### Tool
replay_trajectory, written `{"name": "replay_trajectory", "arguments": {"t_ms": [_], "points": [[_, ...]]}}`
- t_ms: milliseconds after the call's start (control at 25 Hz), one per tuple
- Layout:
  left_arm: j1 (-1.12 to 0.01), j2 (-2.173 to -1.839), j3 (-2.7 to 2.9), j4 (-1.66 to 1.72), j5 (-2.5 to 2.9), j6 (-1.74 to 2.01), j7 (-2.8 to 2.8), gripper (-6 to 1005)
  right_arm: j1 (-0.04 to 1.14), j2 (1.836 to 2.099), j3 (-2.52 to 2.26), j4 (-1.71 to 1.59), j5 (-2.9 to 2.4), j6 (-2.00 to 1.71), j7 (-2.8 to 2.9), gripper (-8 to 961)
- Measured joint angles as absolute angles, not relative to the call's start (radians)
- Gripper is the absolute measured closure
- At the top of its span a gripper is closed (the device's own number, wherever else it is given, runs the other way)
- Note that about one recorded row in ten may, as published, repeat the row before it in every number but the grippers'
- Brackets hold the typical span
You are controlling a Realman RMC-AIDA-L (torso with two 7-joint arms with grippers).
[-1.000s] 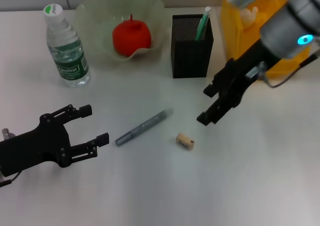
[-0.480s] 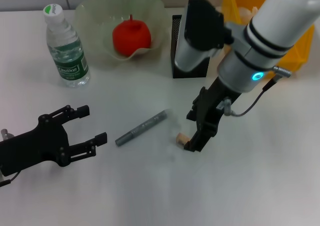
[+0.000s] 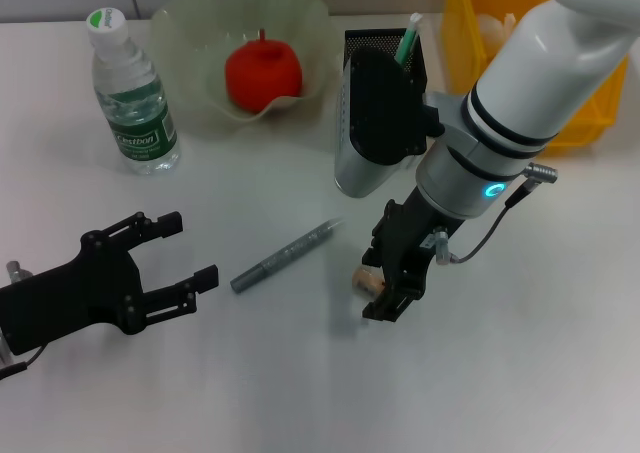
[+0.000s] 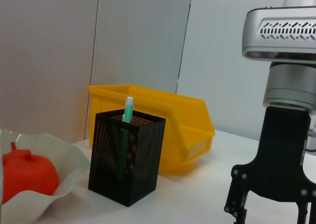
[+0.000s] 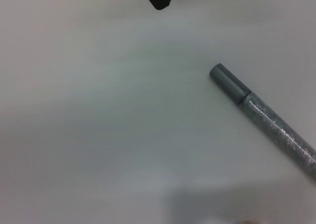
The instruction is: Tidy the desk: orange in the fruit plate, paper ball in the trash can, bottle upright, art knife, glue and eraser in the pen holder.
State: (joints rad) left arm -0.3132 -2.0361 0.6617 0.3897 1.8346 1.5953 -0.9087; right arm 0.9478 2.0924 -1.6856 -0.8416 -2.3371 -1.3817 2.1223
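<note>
The tan eraser [image 3: 365, 278] lies on the white desk. My right gripper [image 3: 374, 285] is down over it, open, with one black finger on each side. A grey pen-shaped art knife [image 3: 288, 256] lies just left of it and shows in the right wrist view [image 5: 269, 121]. The black mesh pen holder [image 3: 383, 61] holds a green-and-white stick [image 3: 406, 39] and is partly hidden by my right wrist. The orange [image 3: 262, 74] sits in the pale-green fruit plate [image 3: 190, 28]. The bottle [image 3: 131, 95] stands upright. My left gripper [image 3: 185, 250] is open and empty at the front left.
The yellow trash can [image 3: 470, 43] stands at the back right with something pale inside. The left wrist view shows the pen holder [image 4: 126, 162], the trash can [image 4: 170, 130], the orange [image 4: 27, 177] and my right gripper [image 4: 271, 189].
My right arm has swung from beside the trash can down and left to the eraser, and its fingers now straddle it. The left arm has barely moved.
</note>
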Motion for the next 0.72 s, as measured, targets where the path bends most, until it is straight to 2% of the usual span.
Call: {"name": "replay_trajectory", "arguments": {"t_ms": [80, 360, 560, 720], "points": [[-0.312, -2.037, 0.661, 0.39, 1.835, 1.595, -0.909, 162, 0.944, 2.092, -1.692, -0.841, -2.337, -1.371, 2.122, 177], [-0.307, -2.042, 0.66, 0.391, 1.83, 1.595, -0.908, 163, 0.936, 2.092, -1.726, -0.842, -2.338, -1.33, 2.122, 355], [-0.306, -2.043, 0.66, 0.391, 1.828, 1.595, -0.908, 163, 0.934, 2.092, -1.732, -0.84, -2.336, -1.313, 2.121, 611], [-0.305, -2.043, 0.66, 0.391, 1.828, 1.596, -0.908, 163, 0.934, 2.092, -1.745, -0.844, -2.335, -1.302, 2.125, 751]]}}
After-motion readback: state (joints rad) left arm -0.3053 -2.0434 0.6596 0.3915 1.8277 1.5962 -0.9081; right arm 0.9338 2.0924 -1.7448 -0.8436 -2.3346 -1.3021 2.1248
